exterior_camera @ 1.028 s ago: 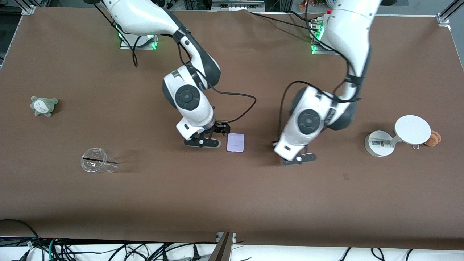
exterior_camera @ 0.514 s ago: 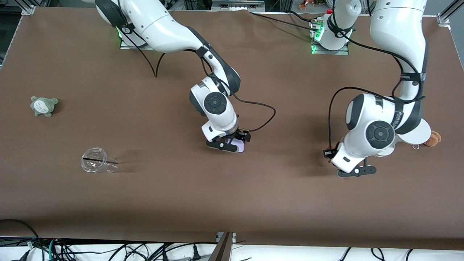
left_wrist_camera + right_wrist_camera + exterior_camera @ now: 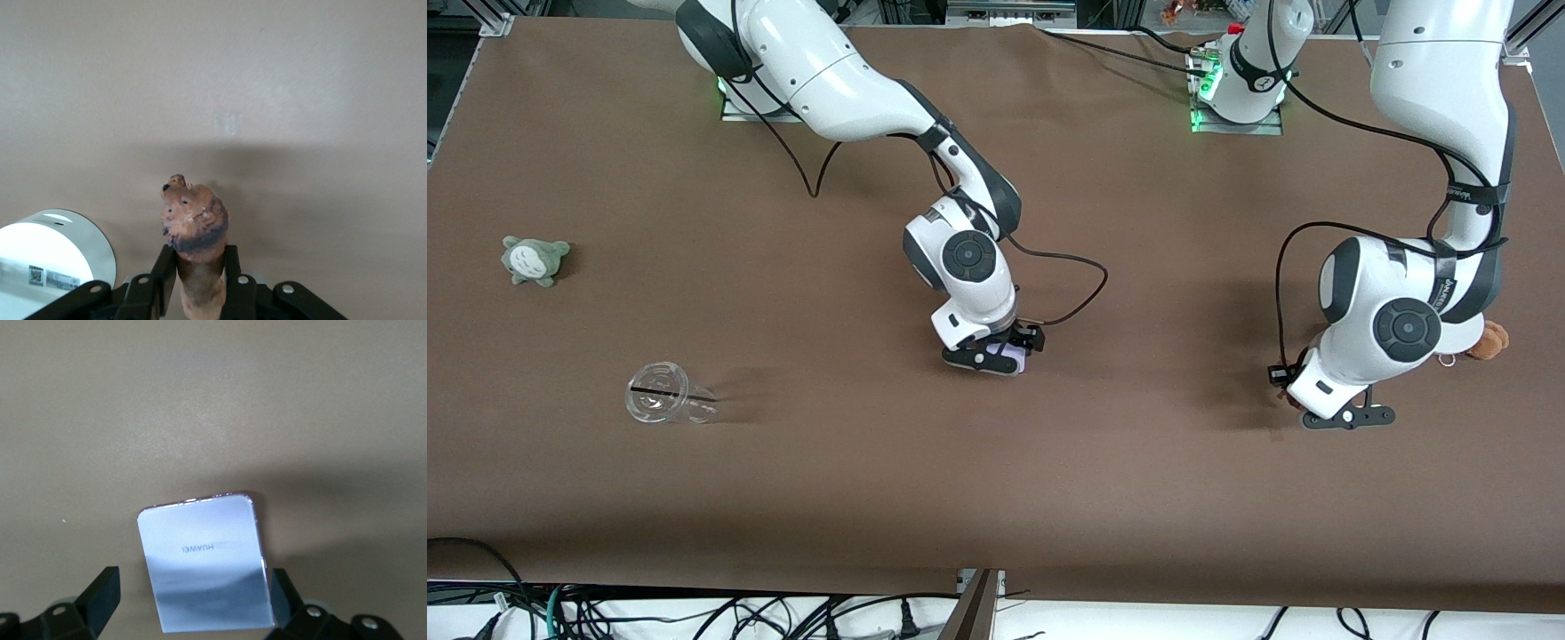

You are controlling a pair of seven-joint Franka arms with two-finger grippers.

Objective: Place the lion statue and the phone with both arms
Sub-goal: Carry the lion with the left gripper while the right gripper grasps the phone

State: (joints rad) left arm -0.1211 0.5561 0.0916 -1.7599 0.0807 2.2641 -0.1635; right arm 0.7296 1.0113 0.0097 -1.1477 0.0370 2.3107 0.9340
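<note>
On the brown worktop [image 3: 783,498], seen from the front, the right tool [image 3: 983,357] sits low over the phone [image 3: 1014,359] near the middle. The left tool [image 3: 1347,418] hangs near the white stand [image 3: 1458,333] at the left arm's end.

From the left wrist, the left tool [image 3: 200,280] pinches the lion statue [image 3: 195,230], head sticking out, beside the stand's round base [image 3: 57,257].

From the right wrist, the right tool [image 3: 193,603] is spread wide, with the phone [image 3: 207,563] lying flat between its fingers [image 3: 100,593].

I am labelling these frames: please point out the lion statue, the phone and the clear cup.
lion statue [image 3: 193,217]: left wrist view, on its head.
phone [image 3: 203,563]: right wrist view, on its face.
clear cup [image 3: 660,391]: front view, on its rim.
</note>
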